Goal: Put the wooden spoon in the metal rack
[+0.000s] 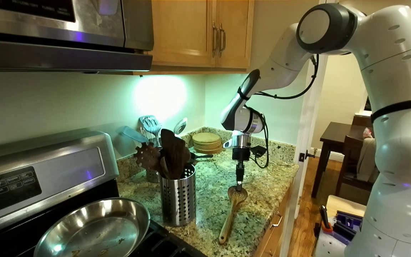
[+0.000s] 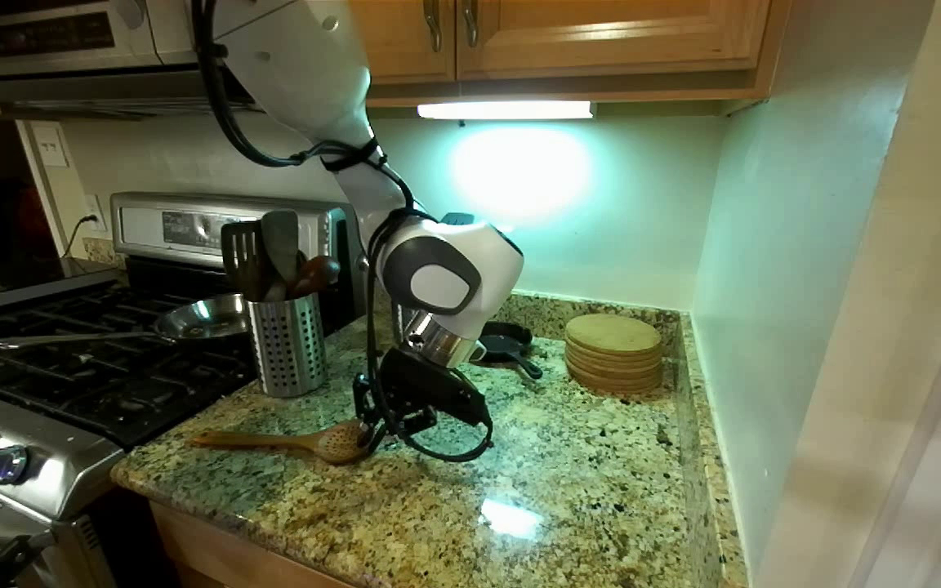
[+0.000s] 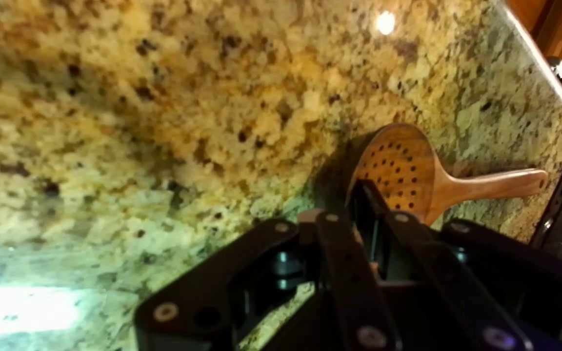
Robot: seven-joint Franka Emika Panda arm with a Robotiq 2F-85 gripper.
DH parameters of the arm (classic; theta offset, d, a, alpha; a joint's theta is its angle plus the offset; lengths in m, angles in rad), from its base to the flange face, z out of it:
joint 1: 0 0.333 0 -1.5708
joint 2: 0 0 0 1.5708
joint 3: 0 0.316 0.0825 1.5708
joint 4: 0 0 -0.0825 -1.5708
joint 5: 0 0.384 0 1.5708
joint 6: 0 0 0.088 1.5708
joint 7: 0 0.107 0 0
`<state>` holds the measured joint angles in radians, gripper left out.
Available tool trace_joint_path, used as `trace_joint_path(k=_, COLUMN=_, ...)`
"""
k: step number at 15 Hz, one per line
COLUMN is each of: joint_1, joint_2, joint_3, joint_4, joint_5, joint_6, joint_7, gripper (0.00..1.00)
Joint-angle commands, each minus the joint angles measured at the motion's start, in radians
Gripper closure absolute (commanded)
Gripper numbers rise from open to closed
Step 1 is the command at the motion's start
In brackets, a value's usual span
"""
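Observation:
The wooden spoon (image 1: 231,214) has a perforated oval bowl and rests on or just above the granite counter. Its handle points toward the stove in an exterior view (image 2: 338,443). My gripper (image 1: 239,186) points down at the bowl's far end. In the wrist view, the fingers (image 3: 359,197) are close together with the bowl rim of the spoon (image 3: 410,168) between them. The left fingertip is partly hidden behind the rim. The metal rack (image 1: 178,205), a perforated upright cylinder, stands beside the stove, holding several dark utensils. It also shows in an exterior view (image 2: 287,351).
A steel frying pan (image 1: 95,228) sits on the stove (image 2: 70,367). Behind the rack is another utensil holder (image 1: 152,175). A stack of round wooden boards (image 2: 613,351) and a small black pan (image 2: 510,343) stand at the back of the counter. Cabinets hang above.

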<state>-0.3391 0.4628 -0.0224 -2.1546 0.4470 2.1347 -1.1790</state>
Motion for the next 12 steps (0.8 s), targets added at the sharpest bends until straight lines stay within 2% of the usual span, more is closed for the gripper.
trace_joint_path(k=1, joint_1=-0.009, joint_2=-0.013, joint_3=-0.006, joint_4=0.006, joint_5=0.005, joint_6=-0.014, joint_7=-0.013, gripper=0.91)
trace_joint_path(k=12, joint_1=0.024, joint_2=-0.181, joint_3=-0.053, joint_4=-0.059, joint_5=-0.075, joint_6=0.097, joint_7=0.028, gripper=0.91)
